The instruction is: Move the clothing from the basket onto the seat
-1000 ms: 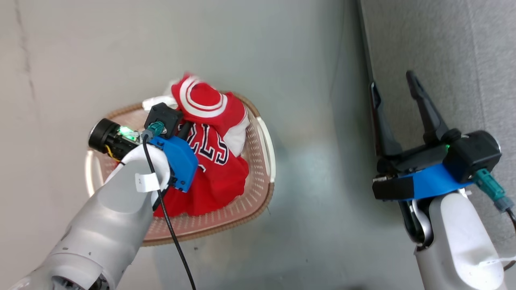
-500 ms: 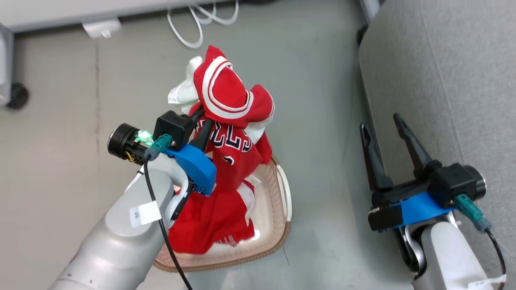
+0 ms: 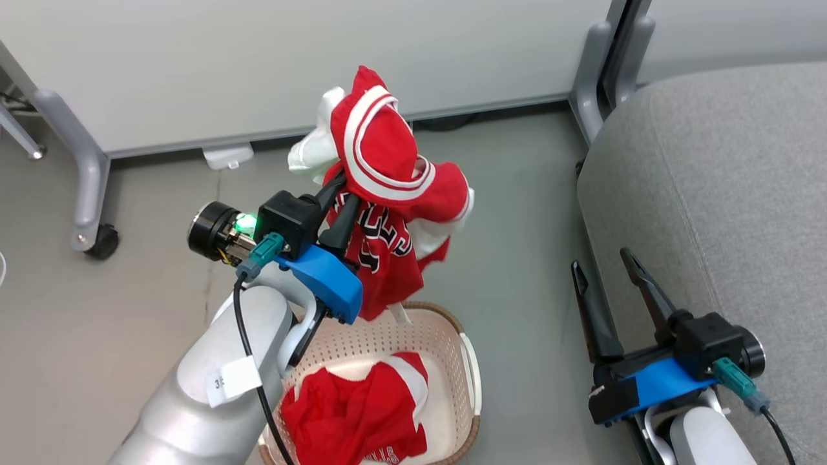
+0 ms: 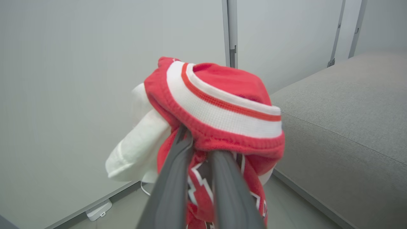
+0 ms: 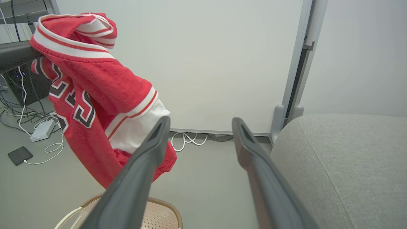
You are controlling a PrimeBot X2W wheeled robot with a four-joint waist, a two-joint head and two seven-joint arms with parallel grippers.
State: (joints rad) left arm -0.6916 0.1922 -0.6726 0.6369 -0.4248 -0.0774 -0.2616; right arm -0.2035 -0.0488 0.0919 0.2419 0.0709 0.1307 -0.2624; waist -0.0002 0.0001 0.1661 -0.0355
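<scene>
My left gripper (image 3: pixel 342 194) is shut on a red jersey (image 3: pixel 387 194) with white trim and black-and-white lettering, which hangs clear above the basket (image 3: pixel 468 361). The left wrist view has the fingers (image 4: pixel 178 178) pinching the bunched jersey (image 4: pixel 222 111) under its striped band. Another red garment (image 3: pixel 362 413) lies crumpled inside the cream basket. The grey seat (image 3: pixel 723 181) is at the right. My right gripper (image 3: pixel 601 259) stands open and empty beside the seat's left edge. From the right wrist, the jersey (image 5: pixel 95 82) dangles to the left of the right gripper (image 5: pixel 201 121), with the seat (image 5: pixel 343 159) on the right.
A white partition panel (image 3: pixel 291 58) on grey legs with a castor (image 3: pixel 97 242) stands behind the basket. Cables (image 5: pixel 187 140), a white power box (image 5: pixel 43 130) and a dark flat device (image 5: pixel 19 155) lie on the grey floor. Bare floor separates basket and seat.
The head camera has tilted up. My left gripper has raised the jersey fully out of the basket, leaving a second red garment inside. The right gripper has stayed open beside the seat.
</scene>
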